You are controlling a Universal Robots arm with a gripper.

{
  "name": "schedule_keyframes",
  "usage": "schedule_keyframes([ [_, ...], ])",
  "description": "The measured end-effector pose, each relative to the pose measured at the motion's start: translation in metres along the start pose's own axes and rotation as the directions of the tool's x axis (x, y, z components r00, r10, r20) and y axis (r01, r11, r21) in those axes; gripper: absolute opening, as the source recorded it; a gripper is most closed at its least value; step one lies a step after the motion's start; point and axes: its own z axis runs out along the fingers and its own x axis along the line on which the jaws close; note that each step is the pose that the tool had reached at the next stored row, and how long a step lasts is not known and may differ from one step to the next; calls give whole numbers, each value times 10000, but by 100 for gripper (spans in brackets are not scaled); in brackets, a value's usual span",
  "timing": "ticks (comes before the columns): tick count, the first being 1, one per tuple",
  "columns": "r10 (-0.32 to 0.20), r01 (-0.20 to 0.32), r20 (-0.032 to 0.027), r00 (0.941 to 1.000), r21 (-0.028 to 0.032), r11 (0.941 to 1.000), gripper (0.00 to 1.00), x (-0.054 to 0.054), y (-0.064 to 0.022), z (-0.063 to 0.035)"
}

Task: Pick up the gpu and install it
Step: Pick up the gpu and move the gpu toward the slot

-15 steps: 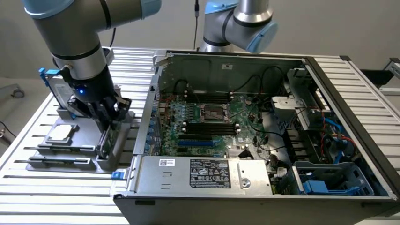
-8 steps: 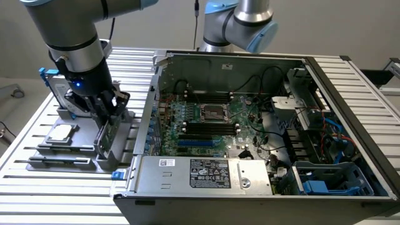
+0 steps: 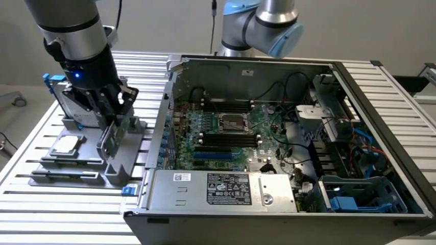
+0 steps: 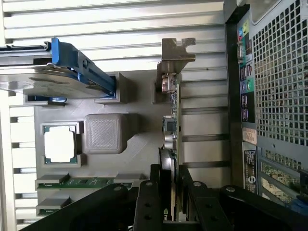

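The gpu [image 3: 109, 141] hangs on edge above the grey parts holder [image 3: 89, 171] at the exterior view's left, beside the open computer case [image 3: 381, 120]. My gripper [image 3: 113, 121] holds it from above. In the wrist view the gpu [image 4: 172, 120] appears edge-on, with its silver end bracket [image 4: 177, 50] at the far end, and my gripper [image 4: 171, 197] has a black finger [image 4: 148, 204] pressed against each face of the card. The gripper is shut on the gpu, whose lower edge is clear of the holder [image 4: 139, 139].
The holder carries a small square silver chip [image 4: 60, 143], a silver hard drive with a blue frame [image 4: 62, 72] and memory sticks [image 4: 82, 182]. Inside the case lie the motherboard with blue slots [image 3: 211, 154], cables and a power supply [image 3: 228, 189]. The case's rear wall [image 4: 274, 96] is close by.
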Motion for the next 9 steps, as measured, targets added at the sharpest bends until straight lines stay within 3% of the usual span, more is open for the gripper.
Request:
schedule_keyframes([
  [9,-2,2,0,10000,-1,10000,27,12,27,-408],
])
